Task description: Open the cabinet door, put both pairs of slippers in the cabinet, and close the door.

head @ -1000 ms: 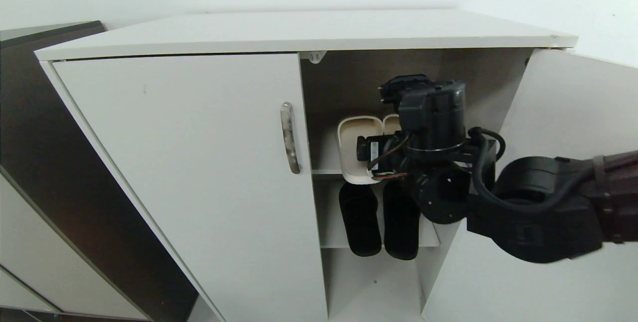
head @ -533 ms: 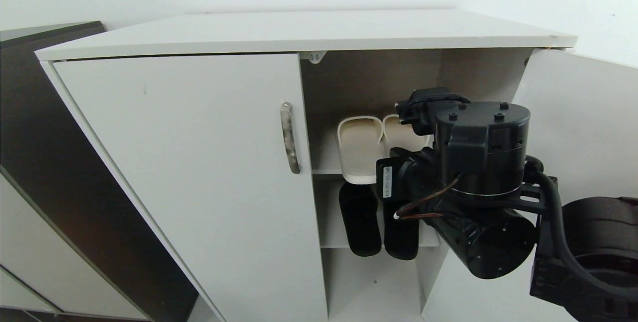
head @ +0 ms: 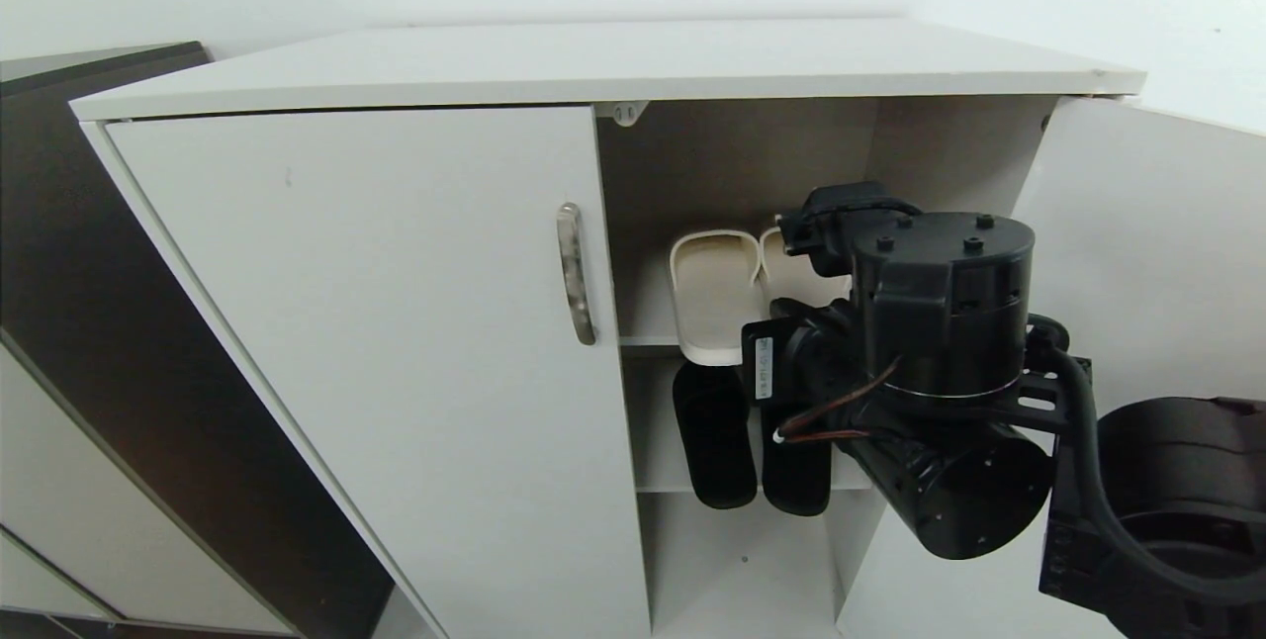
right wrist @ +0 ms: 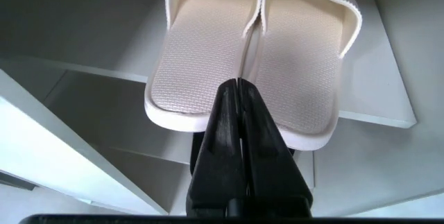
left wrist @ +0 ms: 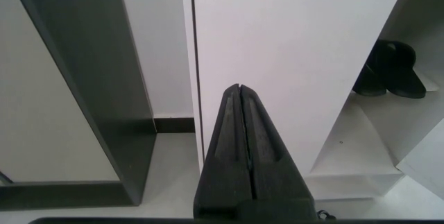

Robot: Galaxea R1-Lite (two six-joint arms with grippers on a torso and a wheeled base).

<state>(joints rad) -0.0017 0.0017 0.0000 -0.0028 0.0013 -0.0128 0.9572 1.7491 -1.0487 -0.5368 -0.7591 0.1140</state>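
Observation:
The white cabinet point(head: 593, 60) has its left door point(head: 376, 322) shut and its right door point(head: 1157, 243) swung open. A cream pair of slippers point(head: 712, 298) lies on the upper shelf, heels sticking out over the edge. A black pair point(head: 714, 441) lies on the shelf below. My right gripper point(right wrist: 238, 85) is shut and holds nothing, just in front of the cream slippers' point(right wrist: 198, 64) heels. The right arm point(head: 940, 352) covers part of the opening. My left gripper point(left wrist: 238, 89) is shut and empty, low before the shut door, with the black slippers point(left wrist: 392, 68) off to one side.
A dark panel point(head: 99, 322) stands against the cabinet's left side, with pale floor point(left wrist: 173, 161) at its foot. A metal handle point(head: 576, 273) sits on the shut door's inner edge. The lowest compartment point(head: 742, 560) holds nothing.
My right arm has drawn back out of the cabinet, towards the camera and to the right, uncovering more of the cream slippers on the upper shelf. The slippers and doors have stayed put.

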